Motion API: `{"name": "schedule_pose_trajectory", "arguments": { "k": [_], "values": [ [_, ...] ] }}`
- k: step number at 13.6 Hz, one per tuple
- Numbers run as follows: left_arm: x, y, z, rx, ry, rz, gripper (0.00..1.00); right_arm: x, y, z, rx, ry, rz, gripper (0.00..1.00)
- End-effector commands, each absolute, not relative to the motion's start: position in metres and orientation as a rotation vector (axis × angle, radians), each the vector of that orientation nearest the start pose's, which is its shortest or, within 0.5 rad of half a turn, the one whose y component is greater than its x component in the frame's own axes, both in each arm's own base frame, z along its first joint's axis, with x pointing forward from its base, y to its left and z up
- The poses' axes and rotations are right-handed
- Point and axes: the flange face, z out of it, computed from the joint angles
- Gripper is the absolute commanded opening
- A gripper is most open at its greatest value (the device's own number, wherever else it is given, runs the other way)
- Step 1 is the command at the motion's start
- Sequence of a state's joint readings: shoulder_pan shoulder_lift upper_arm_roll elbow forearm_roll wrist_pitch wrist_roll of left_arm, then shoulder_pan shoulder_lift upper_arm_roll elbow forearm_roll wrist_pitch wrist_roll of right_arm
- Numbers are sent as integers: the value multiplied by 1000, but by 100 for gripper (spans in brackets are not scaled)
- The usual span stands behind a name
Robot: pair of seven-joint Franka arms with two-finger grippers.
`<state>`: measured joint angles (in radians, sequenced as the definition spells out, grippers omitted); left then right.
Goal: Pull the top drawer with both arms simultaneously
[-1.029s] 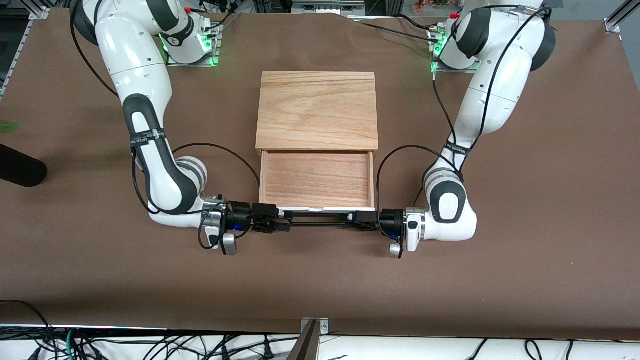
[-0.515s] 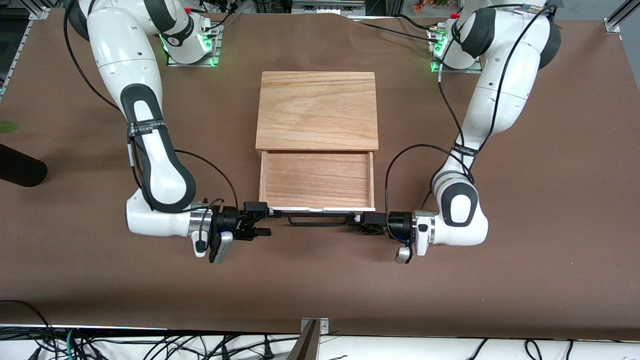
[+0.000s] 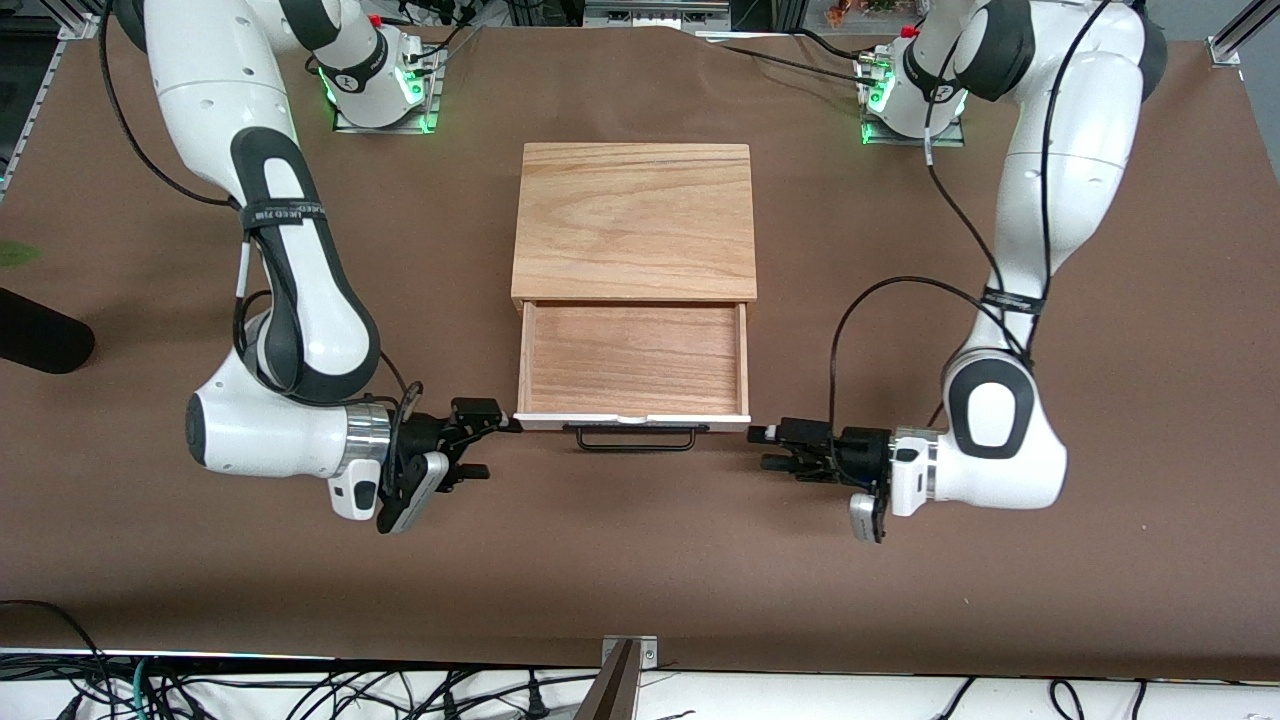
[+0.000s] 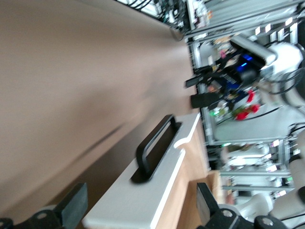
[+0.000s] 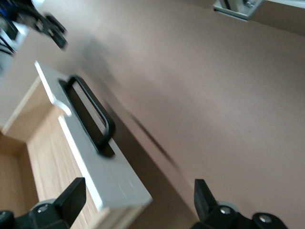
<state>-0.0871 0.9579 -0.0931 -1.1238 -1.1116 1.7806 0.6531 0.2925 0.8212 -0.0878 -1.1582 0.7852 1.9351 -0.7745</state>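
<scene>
The top drawer stands pulled out of the wooden box, reddish wood inside, empty. Its white front panel carries the black bar handle. My right gripper is open and empty, just off the panel's end toward the right arm's side, touching nothing. My left gripper is open and empty, a short gap off the panel's other end. The left wrist view shows the panel and handle ahead of my open left gripper. The right wrist view shows the panel and handle ahead of my open right gripper.
The brown table lies bare around the box. A dark rounded object sits at the table edge at the right arm's end. The arm bases stand along the table's edge farthest from the front camera.
Both grippers have left the handle's ends and drawn outward, each toward its own arm's end of the table, now open. The drawer has stayed pulled out.
</scene>
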Motion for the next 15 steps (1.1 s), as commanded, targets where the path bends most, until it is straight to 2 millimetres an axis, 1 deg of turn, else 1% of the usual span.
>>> {"name": "schedule_pose_trajectory", "arguments": {
  "k": [1, 2, 3, 4, 5, 6, 7, 8, 9, 10, 11, 12, 13, 14, 15],
  "values": [
    [736, -166, 271, 2089, -462, -11, 100, 731, 189, 361, -2517, -1015, -156, 100],
    [737, -155, 282, 2141, -497, 1, 100, 727, 174, 376, -2585, -1096, -104, 100],
    [739, -142, 292, 2195, -530, 7, 100, 721, 158, 389, -2649, -1176, -13, 100],
    [739, -133, 302, 2251, -569, 9, 100, 714, 146, 397, -2702, -1234, 89, 100],
    [737, -125, 310, 2294, -599, 4, 100, 708, 137, 418, -2747, -1283, 135, 100],
    [735, -113, 320, 2337, -623, 7, 100, 705, 123, 435, -2822, -1326, 179, 100],
    [734, -109, 329, 2362, -644, 9, 100, 700, 114, 456, -2890, -1376, 202, 100],
    [734, -99, 339, 2395, -657, 22, 100, 696, 103, 477, -2966, -1419, 233, 100],
    [735, -81, 348, 2449, -665, 29, 100, 688, 92, 488, -3011, -1424, 339, 100],
    [735, -73, 355, 2492, -685, 31, 100, 682, 81, 495, -3032, -1397, 408, 100],
    [735, -63, 364, 2543, -711, 33, 100, 672, 69, 518, -3062, -1350, 346, 100],
    [735, -55, 377, 2600, -750, 48, 100, 658, 58, 528, -3095, -1257, 317, 100],
    [737, -51, 382, 2650, -783, 65, 100, 640, 45, 541, -3149, -1085, 296, 100],
    [737, -47, 406, 2692, -808, 116, 100, 621, 29, 542, -3208, -858, 301, 100],
    [736, -45, 419, 2708, -812, 142, 100, 603, 20, 547, -3236, -692, 287, 100]
  ]
}}
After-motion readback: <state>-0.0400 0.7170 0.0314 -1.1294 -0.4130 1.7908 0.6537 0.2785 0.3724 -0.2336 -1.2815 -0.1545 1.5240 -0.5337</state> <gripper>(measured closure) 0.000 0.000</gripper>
